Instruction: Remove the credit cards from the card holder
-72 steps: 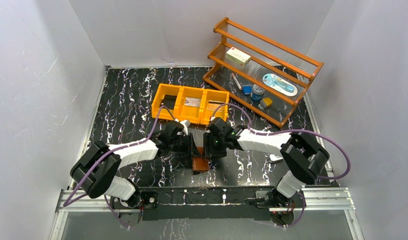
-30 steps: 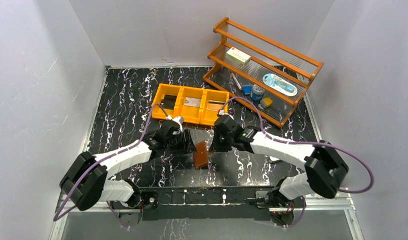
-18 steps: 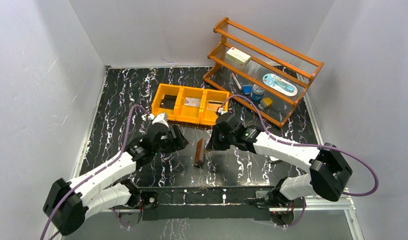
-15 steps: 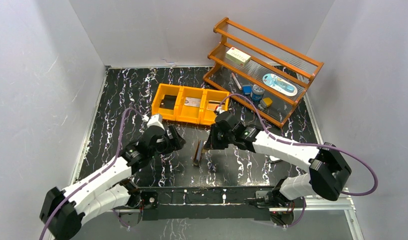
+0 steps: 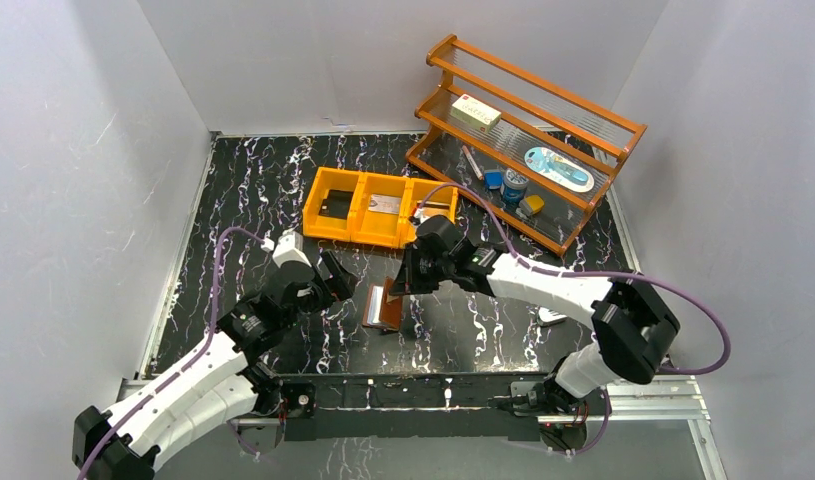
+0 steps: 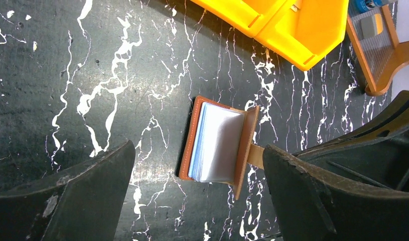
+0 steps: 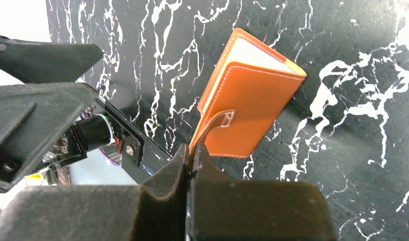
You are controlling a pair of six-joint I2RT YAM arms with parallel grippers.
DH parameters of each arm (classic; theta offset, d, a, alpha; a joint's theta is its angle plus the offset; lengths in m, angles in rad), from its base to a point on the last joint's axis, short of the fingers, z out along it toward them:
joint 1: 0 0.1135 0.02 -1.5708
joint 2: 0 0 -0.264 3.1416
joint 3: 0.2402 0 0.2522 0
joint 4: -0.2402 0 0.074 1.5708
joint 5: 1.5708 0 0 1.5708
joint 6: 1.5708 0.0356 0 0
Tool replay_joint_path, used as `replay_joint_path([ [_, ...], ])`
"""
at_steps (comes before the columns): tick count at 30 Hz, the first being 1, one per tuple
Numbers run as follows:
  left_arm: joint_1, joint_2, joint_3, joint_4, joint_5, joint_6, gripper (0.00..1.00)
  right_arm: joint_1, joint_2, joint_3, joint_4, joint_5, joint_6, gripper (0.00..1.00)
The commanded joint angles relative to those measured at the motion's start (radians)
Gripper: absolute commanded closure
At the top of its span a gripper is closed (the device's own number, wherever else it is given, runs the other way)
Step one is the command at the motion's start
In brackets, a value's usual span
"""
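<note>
Wallet (image 5: pixel 385 305) lies on the table between your two arms, just in front of the orange bin (image 5: pixel 361 236). Its covers are partly spread and the pale sleeves (image 6: pixel 220 143) fanned. Your right gripper (image 7: pixel 190 150) is clamped on the strap (image 7: pixel 217 123), likely pinning one cover so the sleeves are reachable. That arm is stretched low, reaching leftward. Your left gripper (image 5: pixel 331 278) hangs beside the wallet, jaws wide apart and empty, forearm angled in from the near left. Cards (image 5: pixel 385 204) lie in the bin.

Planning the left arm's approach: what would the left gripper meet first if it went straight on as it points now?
Likely the card holder, which sits fanned open dead ahead of the open left gripper; depth is unclear.
</note>
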Motion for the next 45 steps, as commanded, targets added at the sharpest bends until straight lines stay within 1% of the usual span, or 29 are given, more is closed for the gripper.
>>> replay_joint_path([
  [1,0.002,-0.028,-0.007,0.022,-0.021,0.018,0.02,0.002,-0.085,-0.051,0.045,0.031,0.021,0.98],
  [3,0.002,-0.029,-0.016,0.069,0.02,0.053,0.02,0.001,-0.115,-0.081,0.021,0.074,0.035,0.98],
  [6,0.001,-0.018,-0.02,0.124,0.09,0.103,0.02,-0.002,-0.153,-0.128,-0.056,0.167,0.087,1.0],
  [9,0.001,0.003,-0.007,0.154,0.151,0.15,0.05,-0.012,-0.193,-0.187,-0.105,0.221,0.107,1.0],
  [13,0.001,0.036,0.018,0.182,0.221,0.205,0.1,-0.029,-0.254,-0.267,-0.113,0.248,0.117,1.0],
  [16,0.001,0.067,0.03,0.23,0.303,0.233,0.13,-0.043,-0.272,-0.311,-0.093,0.258,0.119,0.99],
  [20,0.001,0.159,0.056,0.288,0.43,0.251,0.17,-0.066,-0.252,-0.334,-0.074,0.269,0.109,0.99],
  [26,0.0,0.333,0.096,0.308,0.585,0.251,0.21,-0.093,-0.197,-0.352,-0.045,0.266,0.105,0.98],
  [30,-0.001,0.433,0.12,0.287,0.618,0.239,0.25,-0.094,-0.193,-0.358,-0.012,0.25,0.107,0.97],
  [33,-0.002,0.497,0.152,0.191,0.556,0.203,0.25,-0.094,-0.193,-0.36,0.005,0.239,0.114,0.97],
  [35,-0.001,0.524,0.165,0.152,0.545,0.203,0.24,-0.094,-0.193,-0.359,0.007,0.236,0.117,0.97],
  [45,-0.002,0.501,0.142,0.148,0.608,0.181,0.24,-0.094,-0.189,-0.38,0.028,0.217,0.141,0.96],
])
